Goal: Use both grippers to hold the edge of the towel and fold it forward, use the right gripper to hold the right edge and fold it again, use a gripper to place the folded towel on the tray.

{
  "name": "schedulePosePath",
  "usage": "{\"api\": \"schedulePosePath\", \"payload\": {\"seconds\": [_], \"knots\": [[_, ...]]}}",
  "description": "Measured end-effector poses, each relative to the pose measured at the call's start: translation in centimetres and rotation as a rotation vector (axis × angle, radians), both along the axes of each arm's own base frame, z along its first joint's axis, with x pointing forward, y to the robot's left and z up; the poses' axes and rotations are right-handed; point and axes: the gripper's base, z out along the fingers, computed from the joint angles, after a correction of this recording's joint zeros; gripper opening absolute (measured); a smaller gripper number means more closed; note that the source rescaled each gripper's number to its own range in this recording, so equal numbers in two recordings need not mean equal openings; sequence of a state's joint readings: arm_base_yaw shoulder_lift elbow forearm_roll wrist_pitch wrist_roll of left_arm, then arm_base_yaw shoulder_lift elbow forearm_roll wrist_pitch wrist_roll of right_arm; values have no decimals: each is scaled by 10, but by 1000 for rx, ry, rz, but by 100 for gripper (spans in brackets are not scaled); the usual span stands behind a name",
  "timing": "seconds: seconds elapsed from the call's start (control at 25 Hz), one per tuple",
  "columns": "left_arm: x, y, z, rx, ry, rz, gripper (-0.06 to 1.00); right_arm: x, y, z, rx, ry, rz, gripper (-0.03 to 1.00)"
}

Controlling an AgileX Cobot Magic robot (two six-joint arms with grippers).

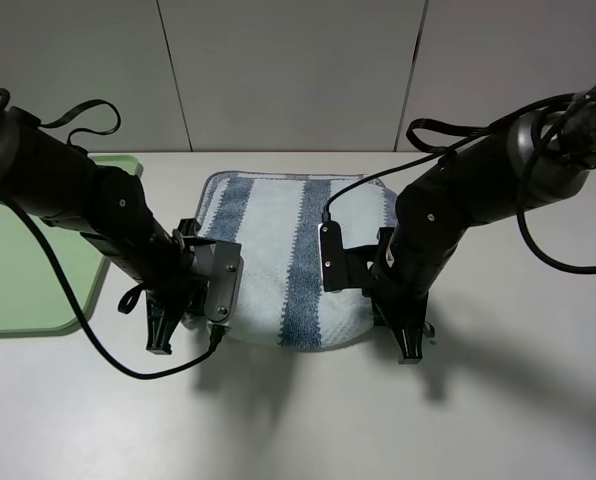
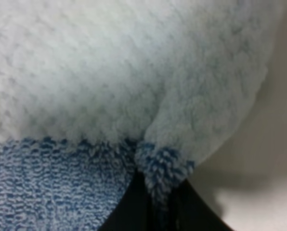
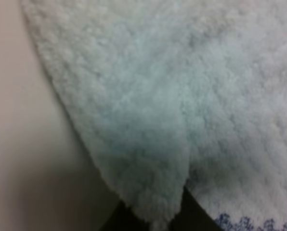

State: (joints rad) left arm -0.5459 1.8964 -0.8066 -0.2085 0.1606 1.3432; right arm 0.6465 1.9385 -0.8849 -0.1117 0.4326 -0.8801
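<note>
The striped towel [image 1: 278, 250] lies on the white table between my arms, and its near edge [image 1: 283, 340] is raised and bowed. My left gripper [image 1: 206, 322] is shut on the towel's near left corner. In the left wrist view the dark fingers [image 2: 129, 211] pinch a blue-grey tuft of the towel [image 2: 110, 72]. My right gripper [image 1: 380, 312] is shut on the near right corner. In the right wrist view a pale fold of the towel [image 3: 148, 120] runs down into the dark fingers [image 3: 191, 214]. The pale green tray [image 1: 28, 270] lies at the left, apart from the towel.
The white table [image 1: 298, 420] stretches in front of the towel and to its right. A grey panelled wall [image 1: 298, 70] stands behind the table. Black cables [image 1: 78, 115] loop off both arms.
</note>
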Motion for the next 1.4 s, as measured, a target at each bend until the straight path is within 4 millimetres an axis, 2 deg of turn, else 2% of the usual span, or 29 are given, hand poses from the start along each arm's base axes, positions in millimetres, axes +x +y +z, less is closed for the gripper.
{"api": "schedulePosePath", "payload": {"seconds": [0.48,0.92,1.4], "knots": [[-10,3,0,41,109,-14,0,-1,0,8,18,2,-27,0],[-23,8,46,11,125,1,0,-8,-2,42,64,-7,-74,0],[-41,16,69,35,242,36,0,-22,-9,69,67,57,-121,0]]}}
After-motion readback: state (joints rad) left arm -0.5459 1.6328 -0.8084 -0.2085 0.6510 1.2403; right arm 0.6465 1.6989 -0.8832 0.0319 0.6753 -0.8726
